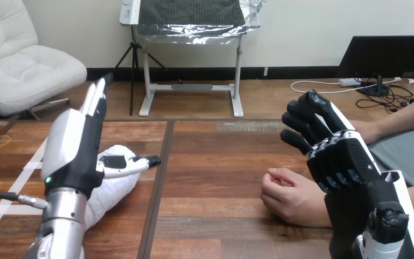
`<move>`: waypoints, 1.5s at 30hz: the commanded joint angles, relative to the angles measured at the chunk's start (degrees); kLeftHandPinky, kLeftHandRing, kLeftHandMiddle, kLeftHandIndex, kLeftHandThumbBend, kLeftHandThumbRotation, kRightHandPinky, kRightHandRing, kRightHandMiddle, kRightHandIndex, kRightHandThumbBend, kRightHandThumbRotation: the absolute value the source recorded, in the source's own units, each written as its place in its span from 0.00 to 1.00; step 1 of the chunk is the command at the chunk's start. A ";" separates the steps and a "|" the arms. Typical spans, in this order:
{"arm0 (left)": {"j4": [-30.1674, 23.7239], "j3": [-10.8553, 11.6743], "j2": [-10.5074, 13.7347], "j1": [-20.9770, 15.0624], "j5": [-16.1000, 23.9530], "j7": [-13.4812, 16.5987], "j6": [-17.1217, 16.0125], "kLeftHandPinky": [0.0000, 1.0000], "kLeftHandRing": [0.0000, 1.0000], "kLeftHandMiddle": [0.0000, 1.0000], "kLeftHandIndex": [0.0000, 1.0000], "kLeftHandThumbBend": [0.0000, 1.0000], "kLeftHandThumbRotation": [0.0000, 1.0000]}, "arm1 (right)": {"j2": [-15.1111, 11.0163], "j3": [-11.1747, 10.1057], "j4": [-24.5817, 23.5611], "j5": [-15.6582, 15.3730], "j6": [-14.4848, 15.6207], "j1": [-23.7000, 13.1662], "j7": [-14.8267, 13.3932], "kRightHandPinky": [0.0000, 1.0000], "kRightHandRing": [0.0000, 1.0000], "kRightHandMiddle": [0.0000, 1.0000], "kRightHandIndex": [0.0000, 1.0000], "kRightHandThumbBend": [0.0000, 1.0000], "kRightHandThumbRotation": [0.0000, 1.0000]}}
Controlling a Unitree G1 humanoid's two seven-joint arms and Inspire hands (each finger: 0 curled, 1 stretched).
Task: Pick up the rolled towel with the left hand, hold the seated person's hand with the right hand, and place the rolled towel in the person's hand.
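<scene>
Rolled towel (119, 175) lies ungrasped at near left beneath the straight-fingered left hand (78, 148), which should lower to it next, still open; the right hand (337, 156) hangs loose above the person's hand (291, 198).

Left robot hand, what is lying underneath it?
A rolled white towel lies on the wooden table under the left hand, whose thumb reaches over it. The hand and forearm cover much of the towel.

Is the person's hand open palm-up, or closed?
Closed: the person's hand rests on the table with its fingers curled inward, no palm showing.
</scene>
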 commanded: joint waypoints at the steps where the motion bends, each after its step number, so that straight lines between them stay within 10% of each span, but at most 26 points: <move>1: 0.48 -2.15 0.93 -4.47 2.57 1.24 2.92 0.69 0.91 0.97 0.95 1.00 0.13 | 0.67 -0.40 -0.81 0.23 -0.94 -2.47 -0.20 0.86 0.89 0.89 0.89 0.82 1.00; 45: 3.44 -11.86 1.61 -9.81 16.59 -0.30 29.10 0.92 0.91 0.93 0.91 0.99 0.21 | 0.44 -0.46 -1.87 0.48 -0.43 -2.73 -0.16 0.81 0.88 0.88 0.88 0.87 1.00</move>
